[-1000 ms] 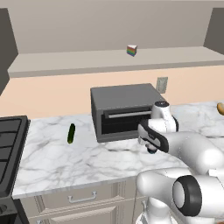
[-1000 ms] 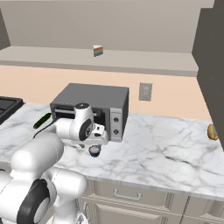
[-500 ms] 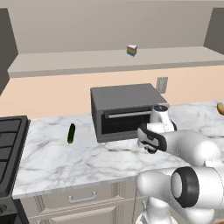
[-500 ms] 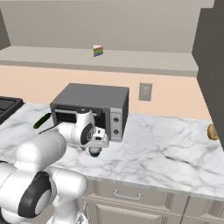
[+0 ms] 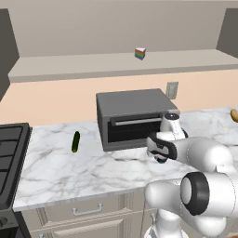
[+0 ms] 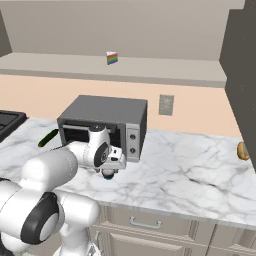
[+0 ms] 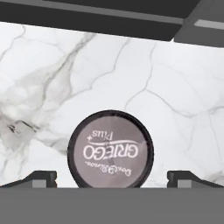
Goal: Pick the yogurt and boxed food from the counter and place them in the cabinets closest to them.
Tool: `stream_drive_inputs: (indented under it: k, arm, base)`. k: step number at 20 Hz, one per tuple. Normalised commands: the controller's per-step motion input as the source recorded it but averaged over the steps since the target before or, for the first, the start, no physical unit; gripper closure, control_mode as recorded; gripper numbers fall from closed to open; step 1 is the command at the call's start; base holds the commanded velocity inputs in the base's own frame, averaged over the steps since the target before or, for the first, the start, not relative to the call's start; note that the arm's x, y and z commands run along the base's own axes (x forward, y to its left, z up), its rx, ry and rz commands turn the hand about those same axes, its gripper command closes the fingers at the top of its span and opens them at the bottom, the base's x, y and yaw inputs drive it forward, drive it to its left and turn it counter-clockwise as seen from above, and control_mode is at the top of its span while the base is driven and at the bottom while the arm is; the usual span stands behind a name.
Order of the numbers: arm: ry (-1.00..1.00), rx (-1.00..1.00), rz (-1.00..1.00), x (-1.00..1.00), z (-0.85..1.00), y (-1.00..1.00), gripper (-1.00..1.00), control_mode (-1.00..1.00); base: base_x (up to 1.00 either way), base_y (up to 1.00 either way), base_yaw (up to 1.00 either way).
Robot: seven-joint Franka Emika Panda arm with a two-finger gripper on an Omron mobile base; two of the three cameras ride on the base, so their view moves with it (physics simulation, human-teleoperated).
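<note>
Since a second ago our arm has drawn in and dropped a little toward the counter [image 6: 200, 170], a long white marble top with grey veins, while the base cameras hold the same framing. Our gripper [image 6: 108, 173] now points straight down just in front of the dark grey boxy toaster oven [image 5: 132, 118], low over the marble. Its two dark fingers [image 7: 41, 178] are spread as wide as they go, one on each side of the yogurt [image 7: 110, 148], a small round dark cup with a paler grey printed lid, which stands upright on the counter between them, nearly centred but sitting slightly toward the left finger. We cannot tell from the hand view whether the tips already reach down past the lid rim.

The main risk, as we judge it, is closing too high: the fingers would pinch only the lid edge and the round cup could squirt out or tip. The slight off-centre could also let one finger touch first and push the cup sideways across the smooth marble. The toaster oven front is close behind the hand, so a lift that swings back could clip it.

A slim dark green cucumber [image 5: 75, 142] lies on the counter well to the left, and a small rainbow-striped cake slice [image 6: 112, 58] sits on the beige shelf floor of the cabinets [image 6: 150, 70] above, both well apart from the work.
</note>
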Motion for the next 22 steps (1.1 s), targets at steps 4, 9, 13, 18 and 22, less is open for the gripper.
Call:
stream_drive_inputs:
  k: [4,9,13,18,22]
  arm:
    - [0.00,0.00,0.00,0.07,-0.10,-0.02,-1.00,-1.00]
    - [-0.01,0.02,0.00,0.08,-0.16,0.00,-1.00,-1.00]
    - [-0.01,0.04,0.01,0.13,-0.19,0.00,-1.00,-1.00]
    - [-0.01,0.02,0.01,0.11,-0.22,0.00,-1.00,-1.00]
    - [0.00,0.00,0.00,0.04,-0.06,0.00,1.00,-1.00]
  base:
    - [0.00,0.00,0.00]
    - [0.00,0.00,0.00]
    - [0.00,0.00,0.00]
    - [0.00,0.00,0.00]
    - [0.00,0.00,0.00]
